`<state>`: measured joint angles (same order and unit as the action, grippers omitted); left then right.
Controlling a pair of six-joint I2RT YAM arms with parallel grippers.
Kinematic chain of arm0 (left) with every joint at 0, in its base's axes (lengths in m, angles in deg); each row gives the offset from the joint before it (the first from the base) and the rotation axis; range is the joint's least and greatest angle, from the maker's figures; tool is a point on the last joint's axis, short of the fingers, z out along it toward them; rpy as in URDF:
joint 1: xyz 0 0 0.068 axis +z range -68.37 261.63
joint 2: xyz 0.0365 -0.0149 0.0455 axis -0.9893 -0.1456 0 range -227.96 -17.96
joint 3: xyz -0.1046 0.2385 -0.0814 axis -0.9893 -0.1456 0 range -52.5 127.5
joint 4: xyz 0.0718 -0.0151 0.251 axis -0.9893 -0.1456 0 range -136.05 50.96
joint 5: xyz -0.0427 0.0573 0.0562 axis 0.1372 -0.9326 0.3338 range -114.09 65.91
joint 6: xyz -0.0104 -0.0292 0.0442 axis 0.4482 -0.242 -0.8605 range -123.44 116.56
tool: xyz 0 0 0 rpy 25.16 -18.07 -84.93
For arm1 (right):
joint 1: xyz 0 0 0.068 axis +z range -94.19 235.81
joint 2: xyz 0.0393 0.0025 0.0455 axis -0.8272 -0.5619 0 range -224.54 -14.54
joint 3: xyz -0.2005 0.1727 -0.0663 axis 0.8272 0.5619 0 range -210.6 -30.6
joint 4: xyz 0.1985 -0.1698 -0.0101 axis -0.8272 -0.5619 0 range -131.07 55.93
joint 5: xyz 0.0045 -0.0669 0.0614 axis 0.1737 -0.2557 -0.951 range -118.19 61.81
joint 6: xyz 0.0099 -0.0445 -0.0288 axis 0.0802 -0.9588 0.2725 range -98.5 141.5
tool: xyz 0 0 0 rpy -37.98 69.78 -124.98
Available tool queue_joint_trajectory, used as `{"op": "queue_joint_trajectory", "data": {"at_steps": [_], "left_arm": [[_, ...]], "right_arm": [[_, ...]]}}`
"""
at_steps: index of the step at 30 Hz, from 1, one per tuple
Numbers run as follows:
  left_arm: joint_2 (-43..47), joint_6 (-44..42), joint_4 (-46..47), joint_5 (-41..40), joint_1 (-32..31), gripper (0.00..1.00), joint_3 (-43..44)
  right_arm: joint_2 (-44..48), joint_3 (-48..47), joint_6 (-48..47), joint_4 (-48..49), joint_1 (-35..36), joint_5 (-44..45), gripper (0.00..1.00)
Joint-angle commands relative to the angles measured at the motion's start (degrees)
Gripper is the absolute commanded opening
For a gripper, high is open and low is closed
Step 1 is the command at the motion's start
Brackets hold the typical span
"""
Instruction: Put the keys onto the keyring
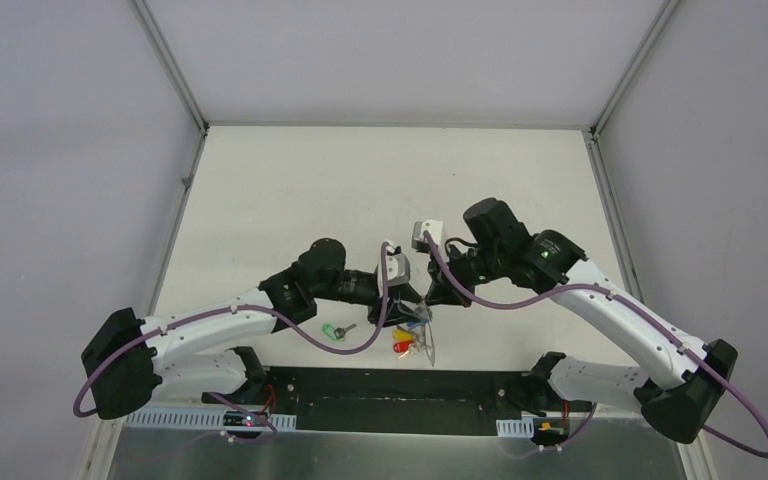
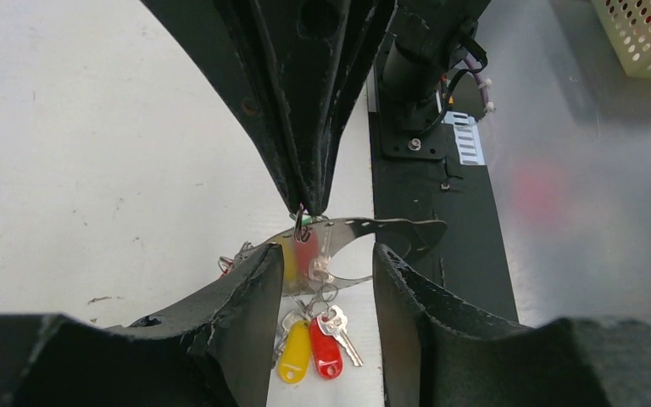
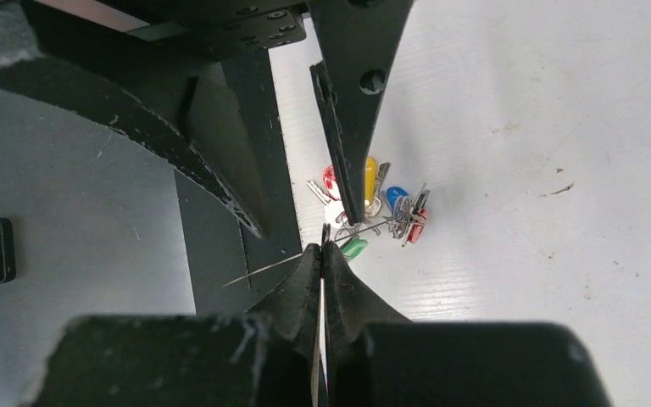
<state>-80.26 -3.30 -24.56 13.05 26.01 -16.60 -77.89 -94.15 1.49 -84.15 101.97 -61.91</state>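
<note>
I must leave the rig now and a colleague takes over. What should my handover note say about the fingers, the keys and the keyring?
Left gripper: fingers open, close by the ring.
Right gripper: fingers shut on the keyring wire.
Green-tagged key: loose on the table, apart from the ring, beside the left arm.
Blue-tagged key: in the bunch with the red- and yellow-tagged keys; threaded or not, I cannot tell.
Done: ring gripped. Left: thread the green key, check the blue one.
</note>
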Motion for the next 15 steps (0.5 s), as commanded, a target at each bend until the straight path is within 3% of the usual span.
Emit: {"op": "queue_joint_trajectory", "data": {"at_steps": [1,7,15], "left_arm": [[-1.1,-1.8,0.4,-1.2,-1.1,0.43,3.5],[0.7,-0.7,0.3,-5.0,-1.2,0.43,2.6],[6.2,-0.3,4.5,-8.0,-1.2,0.42,-2.3]], "right_arm": [[0.6,-2.8,0.3,-0.4,0.5,0.3,0.00],[6.7,5.4,1.4,10.2,0.5,-0.7,0.00],[19.9,23.2,10.6,36.6,0.6,0.7,0.00]]}}
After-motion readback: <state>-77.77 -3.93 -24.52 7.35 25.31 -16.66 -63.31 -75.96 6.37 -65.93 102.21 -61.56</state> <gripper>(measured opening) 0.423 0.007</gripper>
